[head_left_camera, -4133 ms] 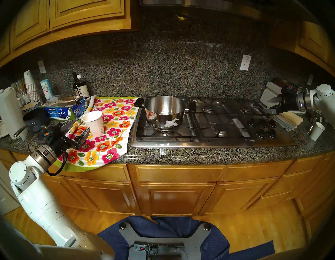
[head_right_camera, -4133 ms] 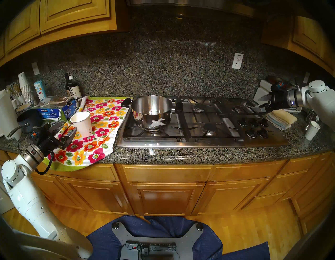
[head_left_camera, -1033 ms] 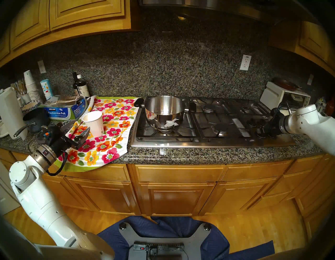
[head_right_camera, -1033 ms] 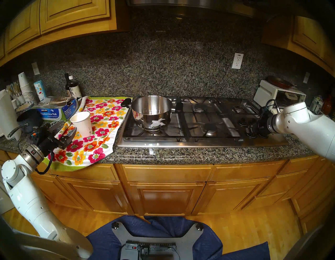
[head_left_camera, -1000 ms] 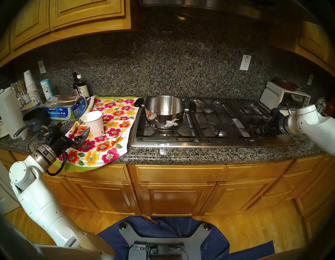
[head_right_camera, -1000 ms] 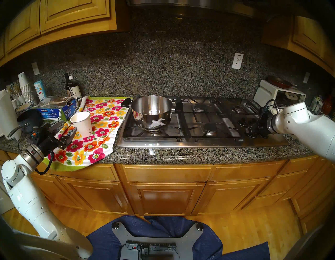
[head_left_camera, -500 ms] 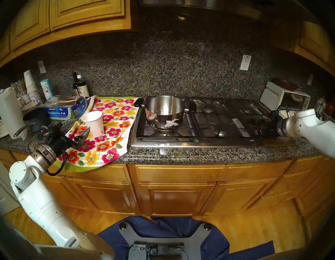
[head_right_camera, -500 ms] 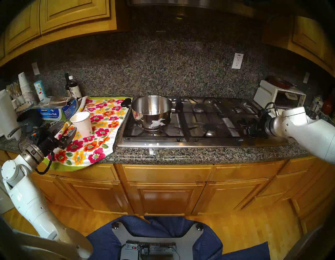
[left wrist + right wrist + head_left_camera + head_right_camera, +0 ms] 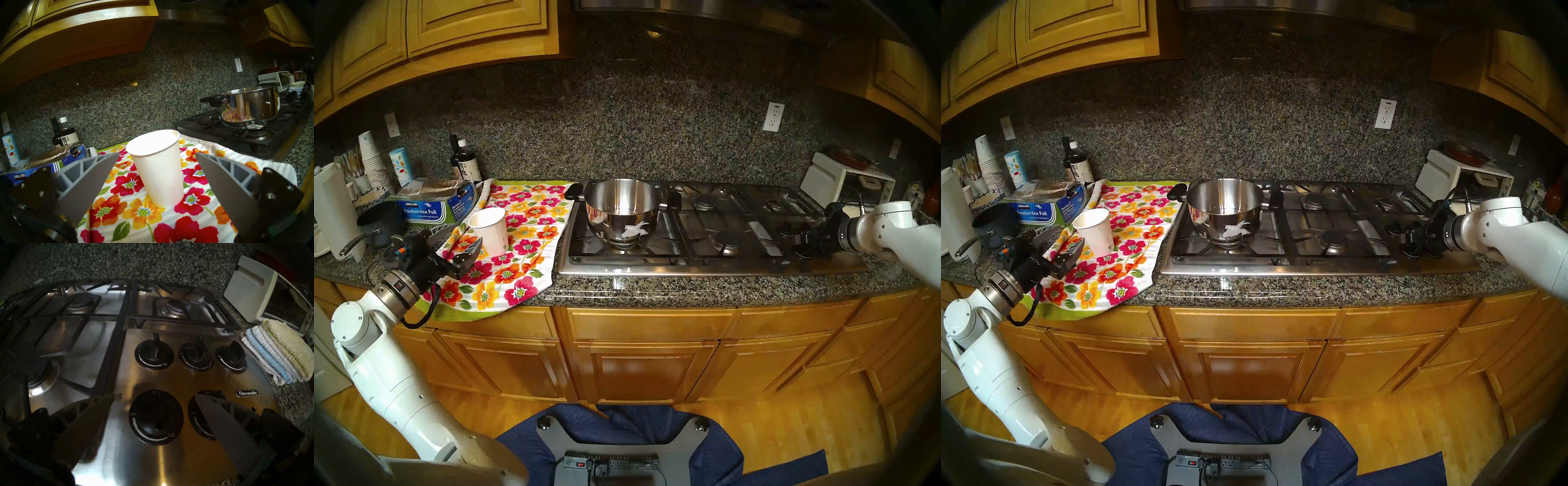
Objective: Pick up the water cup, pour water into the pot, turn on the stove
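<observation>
While the left gripper (image 9: 157, 157) hangs level over the near part of the flowered towel (image 9: 192, 225), its jaws stand released, wide apart, grasping nothing. Just beyond their tips, centred on the gap between them and touching neither, stands the water cup (image 9: 158, 171). It is upright on the towel, long axis vertical, mouth up and wider than its base; in the head view the cup (image 9: 490, 230) sits on the left part of the towel, a little ahead of the gripper (image 9: 458, 242). Whether it holds water cannot be told.

On the right, the right gripper (image 9: 157, 396) tilts downward over the near right corner of the stove (image 9: 169, 463). Its jaws are likewise released and spread: the big front knob (image 9: 156, 417) lies between them, below the gap, with neither finger seen to touch it, and the right finger (image 9: 226, 426) covers part of a second front knob (image 9: 197, 421). Three smaller knobs (image 9: 195, 354) stand in a row farther back, with folded cloths (image 9: 278, 351) beside them on the counter (image 9: 721, 288).

Farther along the stove (image 9: 704, 268), the pot (image 9: 622, 210) sits upright on the front left burner, mouth up, its two black handles pointing left and right, just beside the towel's right edge. Behind the cup, toward the wall, lie a box of foil (image 9: 429, 207) and a dark bottle (image 9: 463, 163).
</observation>
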Controlling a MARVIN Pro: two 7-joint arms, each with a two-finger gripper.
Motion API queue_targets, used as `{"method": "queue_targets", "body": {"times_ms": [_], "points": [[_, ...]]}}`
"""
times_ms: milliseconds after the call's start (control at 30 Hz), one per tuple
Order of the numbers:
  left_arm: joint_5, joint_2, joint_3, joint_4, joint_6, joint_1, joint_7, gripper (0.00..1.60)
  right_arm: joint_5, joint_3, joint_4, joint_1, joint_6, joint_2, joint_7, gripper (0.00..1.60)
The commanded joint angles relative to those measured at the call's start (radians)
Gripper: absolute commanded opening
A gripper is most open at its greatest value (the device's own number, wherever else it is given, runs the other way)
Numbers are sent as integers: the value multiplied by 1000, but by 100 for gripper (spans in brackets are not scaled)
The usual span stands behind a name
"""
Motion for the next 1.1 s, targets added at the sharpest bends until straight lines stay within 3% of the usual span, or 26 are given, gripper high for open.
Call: {"method": "queue_targets", "body": {"times_ms": [0, 400, 467, 500, 533, 567, 1067], "points": [[-19, 8, 2, -23, 2, -24, -1, 160, -4, 6, -8, 46, -23, -1, 9, 160], [-19, 8, 2, -23, 2, -24, -1, 160, 17, -35, 2, 57, -55, -1, 11, 160], [-19, 8, 2, -23, 2, -24, -1, 160, 19, -43, 1, 60, -60, -1, 12, 78], [-19, 8, 2, -23, 2, -24, -1, 160, 19, -47, 0, 61, -62, -1, 14, 68], [-19, 8, 2, -23, 2, -24, -1, 160, 19, -51, -1, 62, -65, -1, 15, 22], [-19, 8, 2, -23, 2, -24, -1, 160, 20, -55, -2, 63, -68, -1, 14, 0], [-19, 8, 2, -23, 3, -24, -1, 160, 34, -102, -30, 73, -116, -1, 21, 0]]}}
